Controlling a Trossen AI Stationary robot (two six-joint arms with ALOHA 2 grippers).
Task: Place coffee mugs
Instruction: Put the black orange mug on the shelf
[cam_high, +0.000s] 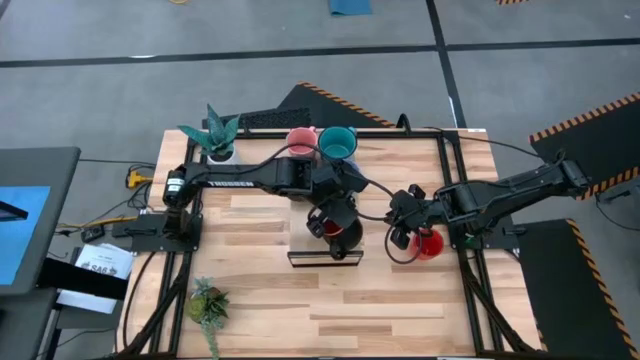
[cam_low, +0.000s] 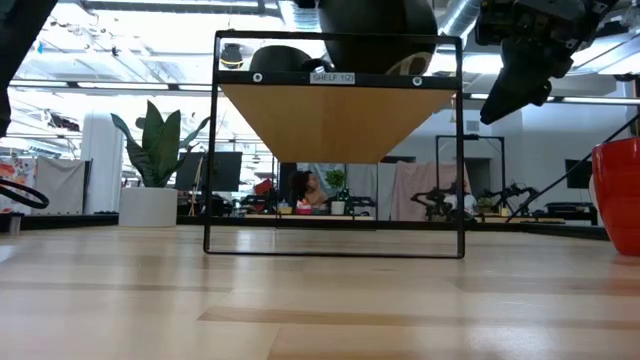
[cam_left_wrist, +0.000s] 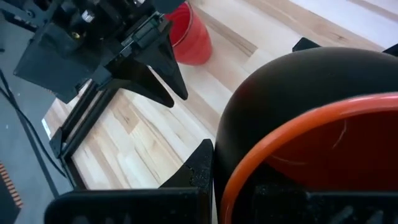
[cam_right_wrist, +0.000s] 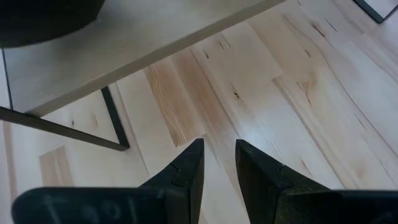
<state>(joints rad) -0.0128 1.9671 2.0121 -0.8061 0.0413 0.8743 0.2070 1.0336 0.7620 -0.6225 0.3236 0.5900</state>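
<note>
A black mug with an orange rim (cam_left_wrist: 292, 112) is gripped by the left gripper (cam_high: 333, 222), whose fingers are drawn almost fully together on the mug's wall. The mug fills the space directly ahead of them. It is carried above the small shelf (cam_high: 324, 257), a black wire frame with a wooden top, presumably so that it can be lowered onto that top. The shelf board lies just beneath the fingers. The right gripper (cam_right_wrist: 217, 165) is held partly open with a narrow gap between its fingers (cam_right_wrist: 186, 171). Nothing is gripped by it, and mostly bare table (cam_right_wrist: 292, 81) is seen ahead of the tips. The red mug (cam_high: 431, 244) stands upright on the table just beside these fingers, on their outer side away from the shelf. It is judged either to have been set down there or to be next for pick-up; which cannot be told. The pink mug (cam_high: 300, 141) and the teal mug (cam_high: 338, 143) are parked side by side on the far end of the shelf top, well apart from both pairs of fingers, presumably already placed. Five mugs are counted in view: one black with orange, one red, one pink, one teal, one pale blue. The pale blue mug is partly seen beside the teal mug. Two potted plants are counted, one by the far left corner (cam_high: 216, 133) and one near the front left edge (cam_high: 207, 303). One shelf and two arms are present.
</note>
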